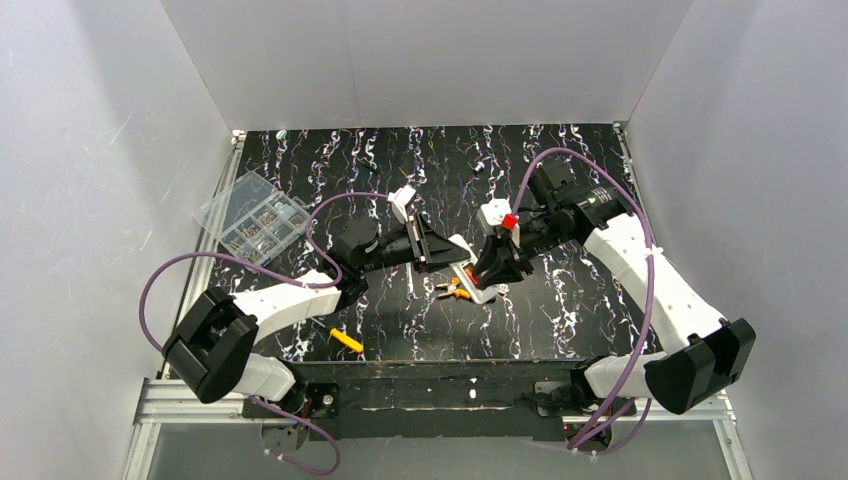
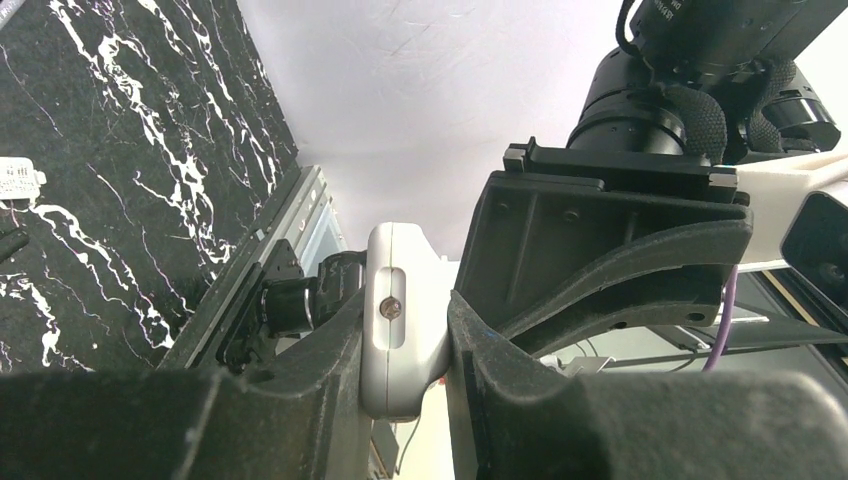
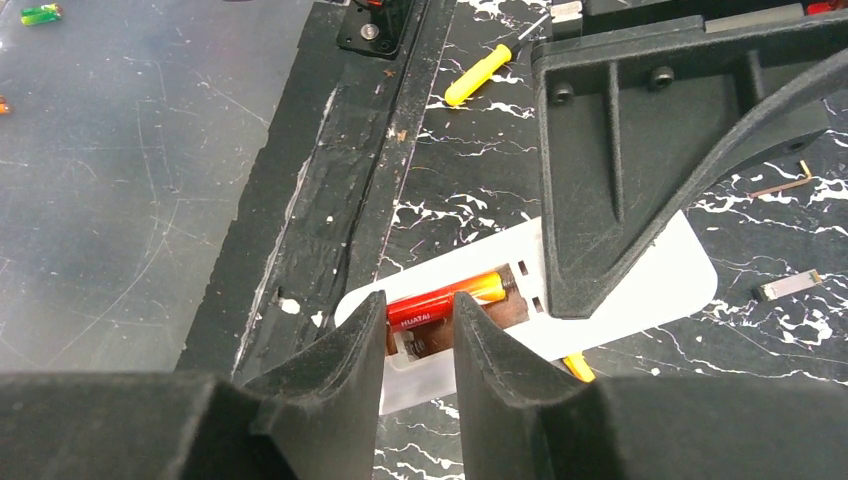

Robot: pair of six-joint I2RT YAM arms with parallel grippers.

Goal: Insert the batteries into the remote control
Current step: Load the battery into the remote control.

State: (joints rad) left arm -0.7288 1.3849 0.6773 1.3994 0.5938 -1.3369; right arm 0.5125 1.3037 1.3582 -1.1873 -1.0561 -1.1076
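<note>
The white remote control (image 3: 665,280) lies back-up, tilted, with its battery recess open. One red-orange battery (image 3: 482,289) lies in the far slot of the recess. The near slot shows a bare spring. The other battery is out of view. My left gripper (image 1: 452,248) is shut on the remote's end, which shows grey-white between its fingers (image 2: 400,350). My right gripper (image 3: 415,305) hovers right over the recess, jaws a narrow gap apart, holding nothing. The remote also shows in the top view (image 1: 480,294) under my right gripper (image 1: 492,272).
Yellow-and-black pliers (image 1: 452,291) lie under the remote's near side. A yellow-handled screwdriver (image 1: 347,340) lies near the front edge. A clear compartment box (image 1: 255,215) stands at the left edge. A hex key (image 3: 785,185) and a small metal part (image 3: 795,287) lie on the mat.
</note>
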